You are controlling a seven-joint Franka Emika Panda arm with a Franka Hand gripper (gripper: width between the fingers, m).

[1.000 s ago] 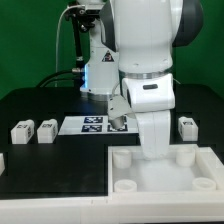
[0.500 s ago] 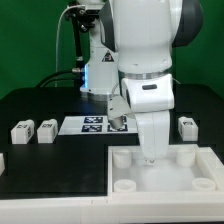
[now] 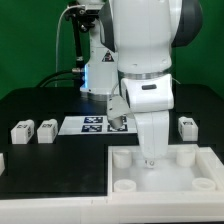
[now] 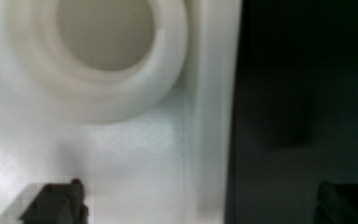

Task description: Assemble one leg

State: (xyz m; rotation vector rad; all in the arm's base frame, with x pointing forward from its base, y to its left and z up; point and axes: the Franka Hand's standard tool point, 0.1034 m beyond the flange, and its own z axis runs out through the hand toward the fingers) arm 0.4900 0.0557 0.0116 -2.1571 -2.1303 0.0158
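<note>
White hard plastic, the leg (image 3: 186, 126) sat on the black table (image 3: 40, 105) at the exterior view's right. It looked light and smooth, so pinching its flat sides seemed best. The gripper (image 4: 197, 203) hung wide open, empty.

The wrist view is blurred: the round socket (image 4: 105, 50) is cut by the picture's edge, and of the pincer (image 4: 199, 205) only two dark fingertips (image 4: 51, 203) show. In the exterior view the arm (image 3: 145, 100) hides most of the pincer and one end of the marker board (image 3: 88, 124). The white panel (image 3: 135, 172) runs off the near edge; a white piece (image 3: 2, 161) at the exterior view's left edge shows only a sliver.
</note>
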